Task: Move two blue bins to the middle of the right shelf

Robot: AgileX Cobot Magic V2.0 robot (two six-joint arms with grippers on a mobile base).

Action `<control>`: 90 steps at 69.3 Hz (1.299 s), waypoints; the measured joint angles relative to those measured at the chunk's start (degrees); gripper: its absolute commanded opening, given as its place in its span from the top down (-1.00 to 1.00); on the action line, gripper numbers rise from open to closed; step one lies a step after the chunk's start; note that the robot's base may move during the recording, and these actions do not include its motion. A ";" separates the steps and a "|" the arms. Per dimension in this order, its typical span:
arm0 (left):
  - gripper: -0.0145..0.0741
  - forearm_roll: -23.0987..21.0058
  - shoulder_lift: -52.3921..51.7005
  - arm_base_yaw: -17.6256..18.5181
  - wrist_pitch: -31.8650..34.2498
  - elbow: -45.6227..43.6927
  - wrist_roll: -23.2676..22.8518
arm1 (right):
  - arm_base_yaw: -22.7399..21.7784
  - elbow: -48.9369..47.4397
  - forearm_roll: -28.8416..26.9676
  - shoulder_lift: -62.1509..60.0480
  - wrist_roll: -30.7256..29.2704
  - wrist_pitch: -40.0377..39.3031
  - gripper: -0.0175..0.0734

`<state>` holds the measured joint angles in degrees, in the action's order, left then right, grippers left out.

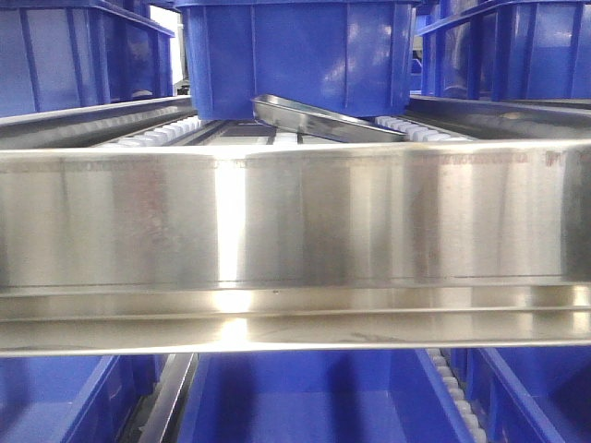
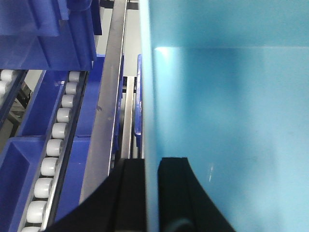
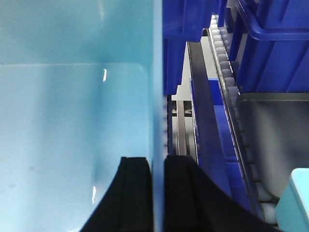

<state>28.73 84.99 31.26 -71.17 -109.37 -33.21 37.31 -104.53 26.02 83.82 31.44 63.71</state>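
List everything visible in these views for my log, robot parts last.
Centre bin: one, blue, upper level centre, over the rollers.
Side bins: at least two, blue, upper level, either side of it.
Lower bins: about three, blue, below the beam.
Shelf beam: one, steel, across the front view.
Rollers: several rows, white, along the lanes.
Slanted rail: one, steel, under the centre bin.
Left gripper: black, shut on the held light blue bin's wall.
Right gripper: black, shut on the opposite wall.

We see a broad brushed-steel crossbeam [image 1: 295, 231] spanning the front view's centre. At twelve o'clock above it, a slanted shiny steel guide rail [image 1: 323, 120] lies between rows of white plastic rollers [image 1: 166, 134]. In the left wrist view, a long grey metal strip [image 2: 104, 125] runs at nine o'clock.
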 measured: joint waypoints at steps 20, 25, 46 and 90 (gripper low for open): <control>0.92 0.00 0.00 0.00 0.00 0.00 0.00 | 0.00 0.00 0.00 0.00 0.00 -0.11 0.97; 0.92 0.00 0.00 0.00 0.00 0.00 0.00 | 0.00 0.00 0.00 0.00 0.00 -0.22 0.97; 0.92 0.00 0.00 0.00 0.00 0.00 0.00 | 0.00 0.00 0.00 0.00 0.00 -0.31 0.97; 0.92 0.34 0.00 0.00 0.00 0.00 -0.23 | 0.00 0.00 0.23 0.00 0.00 -1.50 0.97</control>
<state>29.07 84.99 31.26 -71.17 -109.37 -33.45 37.31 -104.53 26.25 83.82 31.44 62.21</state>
